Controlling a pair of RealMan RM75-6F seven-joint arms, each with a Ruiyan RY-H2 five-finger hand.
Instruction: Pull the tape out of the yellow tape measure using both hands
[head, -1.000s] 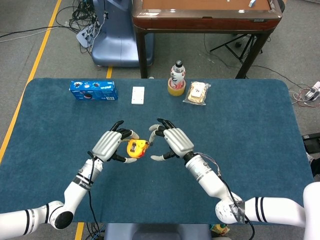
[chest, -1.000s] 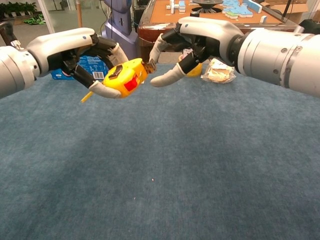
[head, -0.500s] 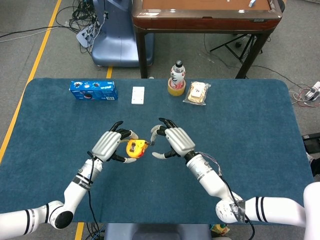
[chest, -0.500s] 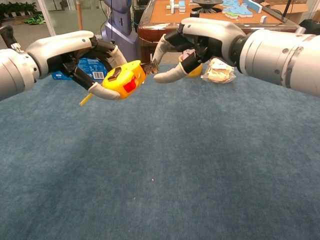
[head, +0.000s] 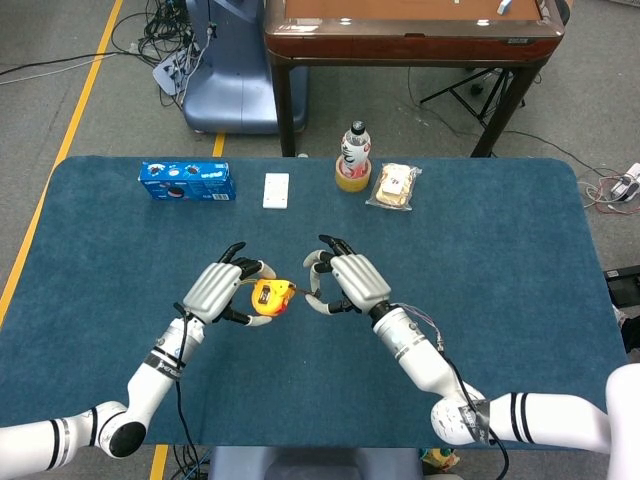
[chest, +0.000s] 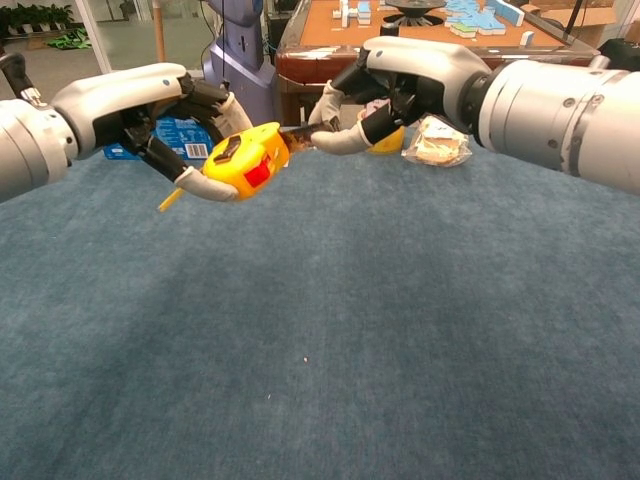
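My left hand (head: 222, 290) (chest: 140, 105) grips the yellow tape measure (head: 268, 297) (chest: 244, 161) above the middle of the blue table (head: 500, 300). The case has a red patch on its side and a yellow strap dangling below. Just to its right, my right hand (head: 350, 282) (chest: 405, 78) pinches the tape's end (chest: 303, 131) between thumb and a finger. Only a short dark stretch of tape shows between the case and those fingertips. In the head view the tape's end is hidden by the fingers.
Along the table's far side lie a blue cookie box (head: 187, 181), a white card (head: 276, 190), a bottle standing in a tape roll (head: 354, 152) and a wrapped snack (head: 394, 185). A brown table (head: 410, 35) and a blue machine base (head: 225, 85) stand beyond.
My right thumb and finger have closed onto the tape's end at the case's mouth. The right hand has shifted slightly right and a short bit of tape now shows.
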